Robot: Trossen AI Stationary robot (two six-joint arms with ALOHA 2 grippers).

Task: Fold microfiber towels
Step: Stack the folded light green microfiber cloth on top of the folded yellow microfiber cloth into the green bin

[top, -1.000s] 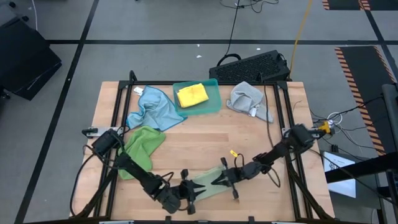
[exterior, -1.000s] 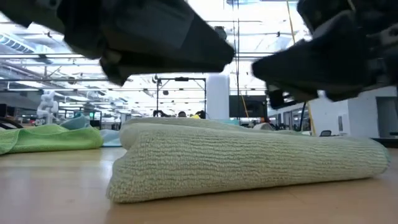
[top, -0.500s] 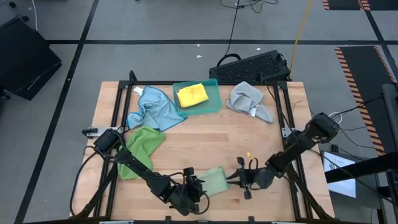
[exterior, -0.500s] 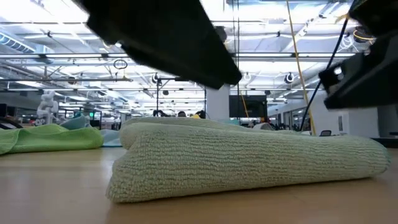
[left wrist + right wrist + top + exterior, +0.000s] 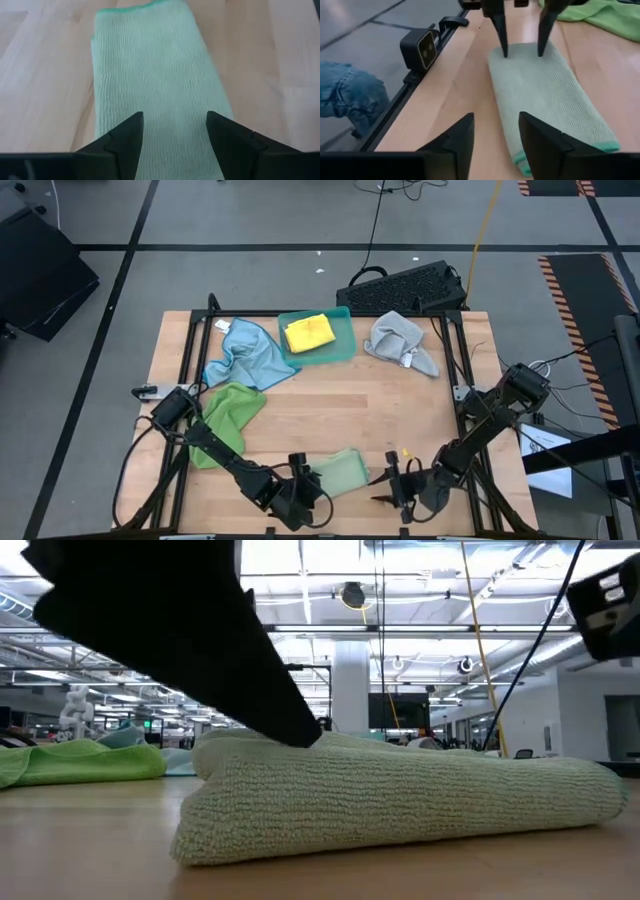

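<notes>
Folded towel: a pale green folded towel [image 5: 340, 473] lies flat on the tabletop [image 5: 330, 395] at about 6 o'clock, near the front edge, a long narrow bundle with a darker green hem at one end.
My left claw [image 5: 303, 483]: just at the towel's 9 o'clock end, fingers [image 5: 125, 140] spread wide with nothing between them, tips over the cloth.
My right claw [image 5: 392, 485]: just off the towel's 3 o'clock end, fingers [image 5: 457, 137] parted and empty, not touching the cloth.
Other green towel [image 5: 228, 416]: crumpled at 8 o'clock.
Light blue towel [image 5: 247, 353]: rumpled at 10 o'clock.
Yellow towel [image 5: 309, 332]: folded inside the teal tray [image 5: 342, 348] at 12 o'clock.
Grey towel [image 5: 402, 342]: bunched at 1 o'clock.
Room: a small black camera [image 5: 424, 49] sits on the table's frame.
</notes>
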